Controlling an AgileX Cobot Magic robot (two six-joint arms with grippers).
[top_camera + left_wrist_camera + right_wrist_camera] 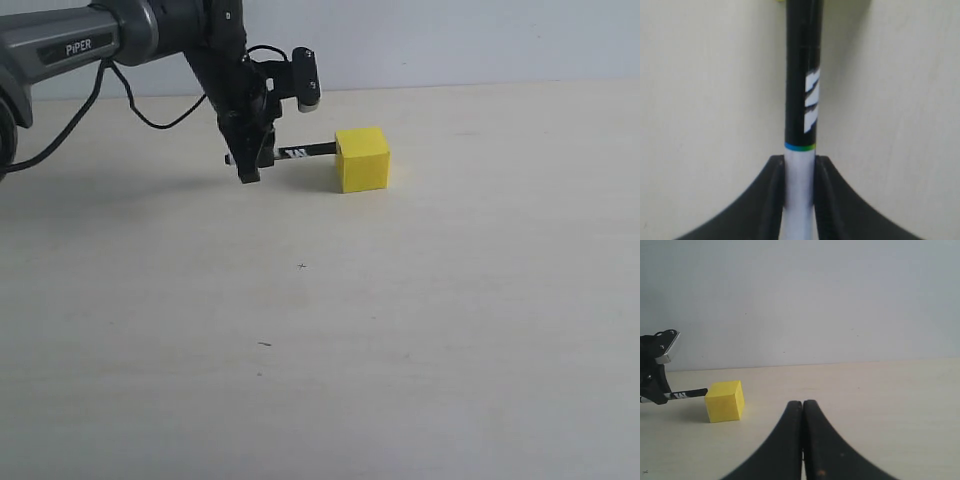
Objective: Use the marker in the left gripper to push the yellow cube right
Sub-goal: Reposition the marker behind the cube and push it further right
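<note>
The yellow cube (362,159) sits on the pale table, a little back of the middle. My left gripper (249,165) is shut on the marker (300,152), which lies level and points right, its black tip touching the cube's left face. In the left wrist view the fingers (774,200) clamp the white barrel of the marker (801,100), and a sliver of the cube (782,2) shows at its far end. My right gripper (803,405) is shut on nothing, away from the cube (725,401); the exterior view does not show it.
The light table (400,330) stretches bare around the cube, with a plain wall (450,40) behind its far edge. The left arm's black cable (150,112) hangs above the table at the back left.
</note>
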